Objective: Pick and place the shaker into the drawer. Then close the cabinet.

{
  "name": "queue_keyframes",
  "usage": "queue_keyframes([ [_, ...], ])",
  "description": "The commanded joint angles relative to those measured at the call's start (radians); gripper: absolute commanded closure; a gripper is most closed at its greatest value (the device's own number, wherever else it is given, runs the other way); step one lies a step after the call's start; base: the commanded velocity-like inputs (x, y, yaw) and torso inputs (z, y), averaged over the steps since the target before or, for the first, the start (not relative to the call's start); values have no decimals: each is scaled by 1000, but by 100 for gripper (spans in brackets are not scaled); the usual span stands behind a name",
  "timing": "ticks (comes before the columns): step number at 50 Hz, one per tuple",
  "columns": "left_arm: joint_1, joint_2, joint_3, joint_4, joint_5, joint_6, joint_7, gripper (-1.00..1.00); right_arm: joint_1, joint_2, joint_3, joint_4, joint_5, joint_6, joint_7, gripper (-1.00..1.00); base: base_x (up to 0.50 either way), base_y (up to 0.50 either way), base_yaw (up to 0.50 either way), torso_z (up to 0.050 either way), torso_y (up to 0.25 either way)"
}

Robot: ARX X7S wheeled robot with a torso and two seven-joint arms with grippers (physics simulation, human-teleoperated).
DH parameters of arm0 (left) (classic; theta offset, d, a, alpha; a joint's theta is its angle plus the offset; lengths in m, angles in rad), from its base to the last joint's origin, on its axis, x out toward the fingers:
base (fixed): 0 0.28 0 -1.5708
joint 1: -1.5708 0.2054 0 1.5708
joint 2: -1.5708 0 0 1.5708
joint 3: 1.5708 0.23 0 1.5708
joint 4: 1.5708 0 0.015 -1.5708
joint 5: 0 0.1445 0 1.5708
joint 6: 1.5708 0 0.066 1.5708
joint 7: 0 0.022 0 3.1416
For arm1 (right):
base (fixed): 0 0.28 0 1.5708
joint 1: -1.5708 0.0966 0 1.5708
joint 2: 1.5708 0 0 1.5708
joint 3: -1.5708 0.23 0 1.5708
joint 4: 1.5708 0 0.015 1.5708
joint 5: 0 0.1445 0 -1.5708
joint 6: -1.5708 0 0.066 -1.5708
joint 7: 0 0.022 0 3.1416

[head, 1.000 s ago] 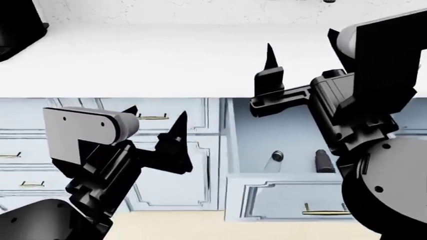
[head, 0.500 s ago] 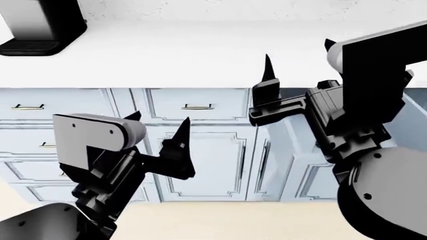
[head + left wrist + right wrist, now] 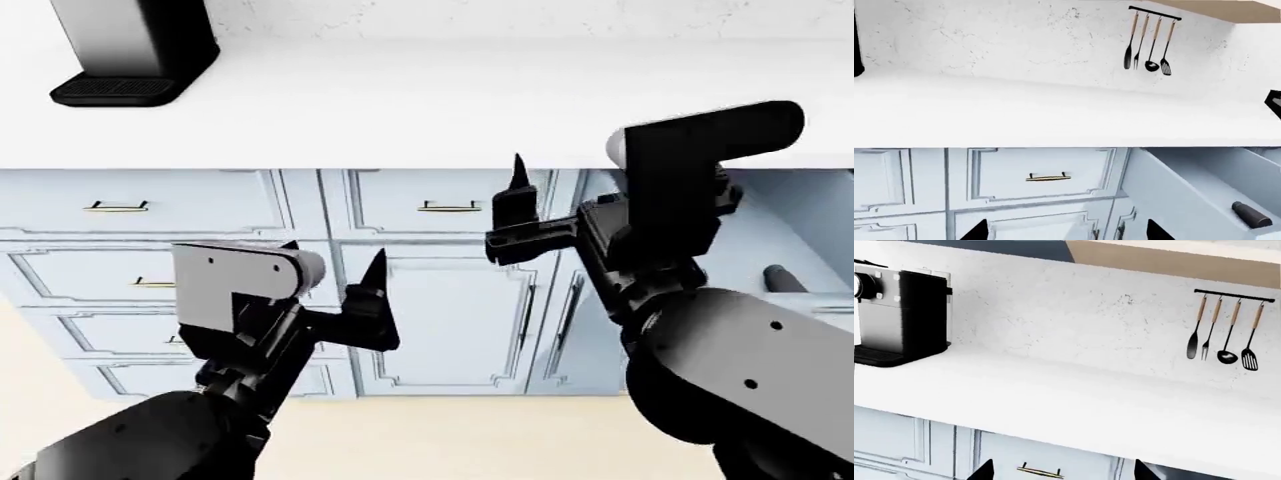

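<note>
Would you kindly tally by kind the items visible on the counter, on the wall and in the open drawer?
Black and silver coffee machine: 1
Black wooden-handled utensils hanging from the black wall rail: 4
Dark cylindrical object lying in the open pale blue drawer: 1
Total: 6

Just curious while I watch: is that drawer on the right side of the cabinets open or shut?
Open. In the left wrist view the drawer is pulled out beyond the closed cabinet fronts, its inside exposed, with a dark object lying in it.
</note>
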Motion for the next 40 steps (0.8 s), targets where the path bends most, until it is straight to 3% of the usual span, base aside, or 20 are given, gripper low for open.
queue_keyframes([
  [1,77,196,122,-458,332,188,165,-100,-190,-67,-154,397,-298,-376,-231,-100,0,0,0,0,0],
  [9,32,384,133,-1053,509,429,261,-100,-272,-141,-185,757,-408,-689,-409,-100,0,0,0,0,0],
  [15,-31,473,109,-1364,541,553,314,-100,-292,-194,-172,1007,-442,-835,-470,-100,0,0,0,0,0],
  [20,-43,502,85,-1499,544,597,296,-100,-295,-269,-172,1158,-448,-921,-504,-100,0,0,0,0,0],
  [26,-27,483,73,-1464,534,574,251,-100,-306,-338,-173,1341,-475,-1073,-555,-100,0,0,0,0,0],
  [36,-130,614,87,-1855,597,742,310,-100,-367,-316,-136,1366,-456,-1150,-547,-100,0,0,0,0,0],
  [40,-136,623,77,-1882,633,751,287,-100,-356,-317,-143,1393,-468,-1158,-548,-100,0,0,0,0,0],
])
